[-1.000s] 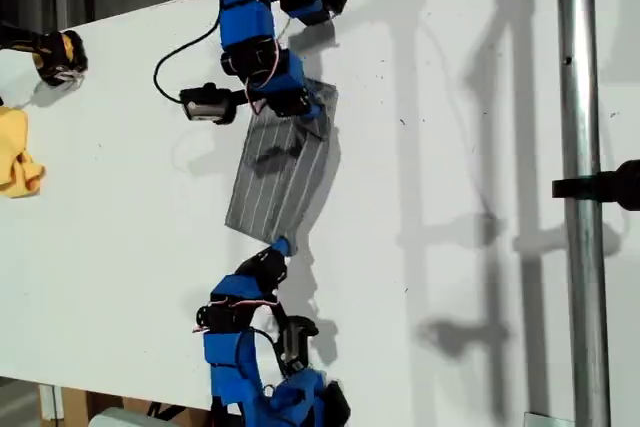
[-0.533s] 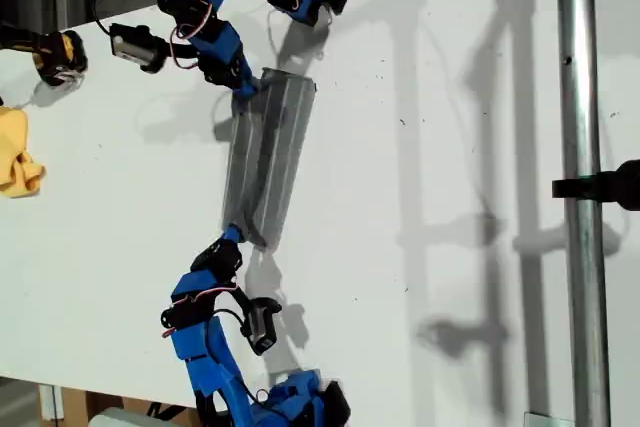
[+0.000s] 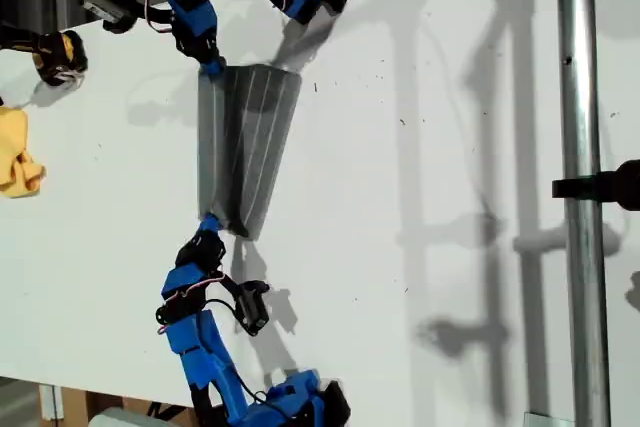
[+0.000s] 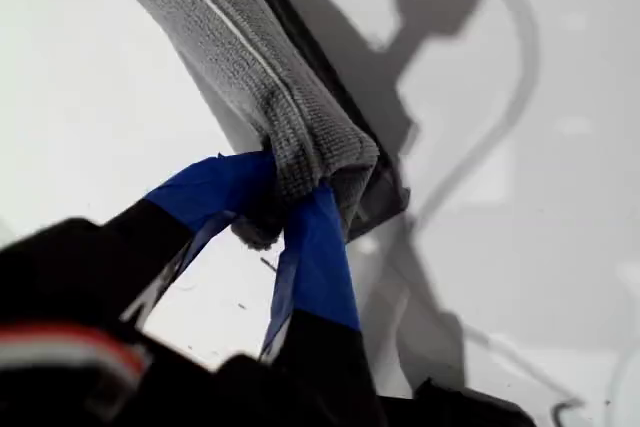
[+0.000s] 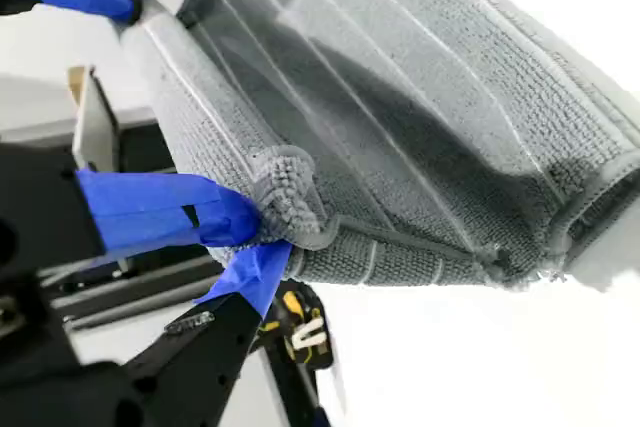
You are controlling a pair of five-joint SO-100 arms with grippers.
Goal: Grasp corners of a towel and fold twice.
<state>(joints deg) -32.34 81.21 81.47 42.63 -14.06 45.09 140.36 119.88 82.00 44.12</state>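
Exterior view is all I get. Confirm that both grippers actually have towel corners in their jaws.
Observer: In the first wrist view, my first gripper is shut on a bunched corner of the towel.
Operator: Now the other one.
Observer: My second gripper pinches a rounded corner; its stitched edge curls outward past the jaws.
Operator: Report the layers.
Observer: The second wrist view shows the towel doubled over, two layers stretched between the grippers.
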